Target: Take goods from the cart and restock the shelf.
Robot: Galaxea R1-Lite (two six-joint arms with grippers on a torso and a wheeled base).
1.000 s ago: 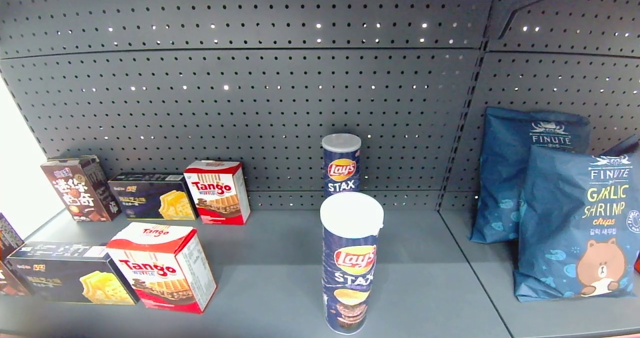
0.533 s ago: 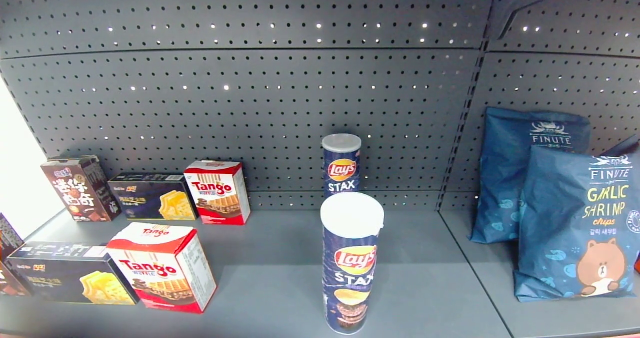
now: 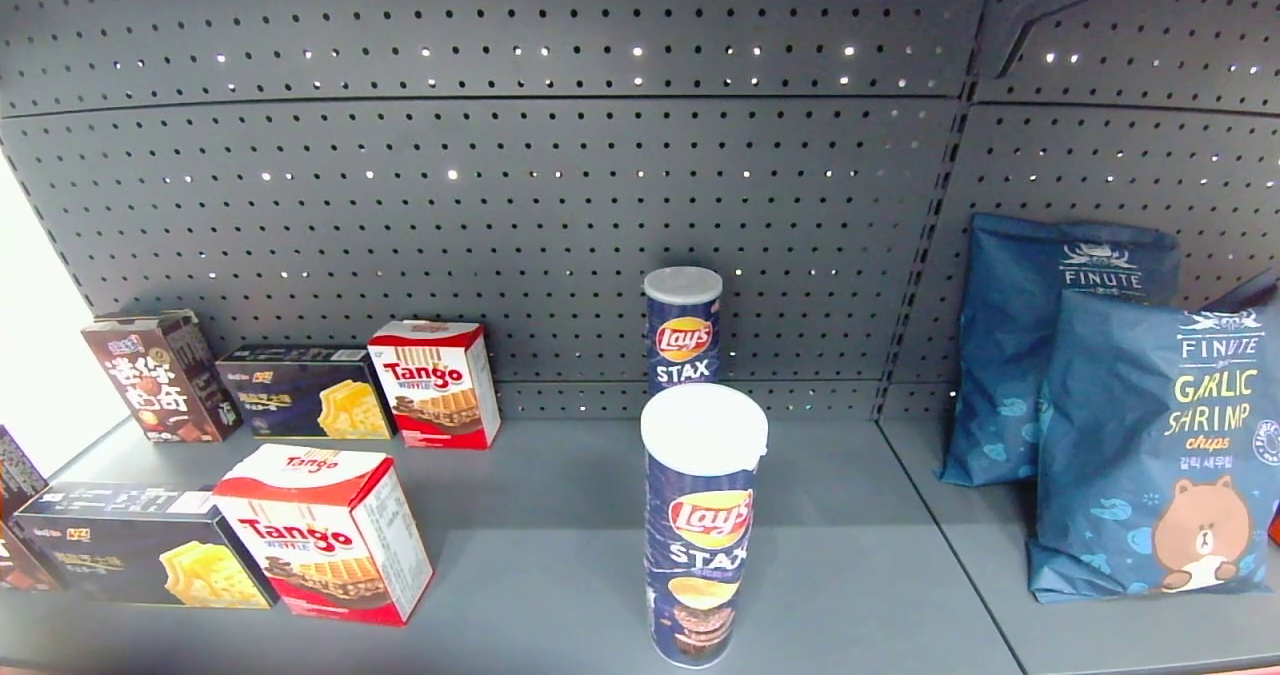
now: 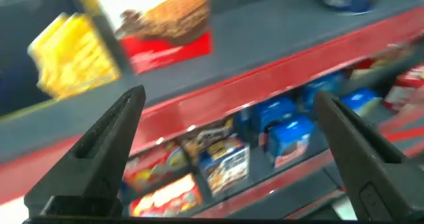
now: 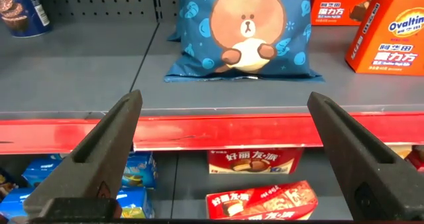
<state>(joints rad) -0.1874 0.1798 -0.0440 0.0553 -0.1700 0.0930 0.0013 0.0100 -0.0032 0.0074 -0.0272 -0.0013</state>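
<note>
Left gripper (image 4: 228, 95): fingers spread wide, nothing between them. Right gripper (image 5: 225, 97): likewise released and bare.

The shelf (image 3: 560, 555) lies ahead of both grippers. Its red front edge (image 5: 218, 131) runs across just beyond my right fingers.

Shelf contents, counted:
- Chip cans, 2, upright. The front can (image 3: 702, 525) stands directly before the rear can (image 3: 683, 330), which is near the pegboard back.
- Red wafer boxes, 2: the near wafer box (image 3: 325, 535) and the far wafer box (image 3: 437, 383).
- Dark cracker boxes, 2: the near cracker box (image 3: 140, 545) touches the near wafer box, and the far cracker box (image 3: 300, 392) touches the far wafer box.
- Brown boxes (image 3: 160, 375), 2: one just beside the far cracker box, the other beside the near cracker box.
- Blue chip bags, 2: the bear bag (image 3: 1160, 445) stands in front of the plain blue bag (image 3: 1030, 325), overlapping it.

The bear bag stands straight ahead of my right gripper, on the deck, with an orange box (image 5: 391, 32) beside it. The near wafer box and near cracker box are ahead of my left gripper.

The lower shelf, below the red edge, holds red boxes (image 5: 255, 161), 2 ahead of my right gripper, with blue packs (image 5: 136, 171) beside them.
</note>
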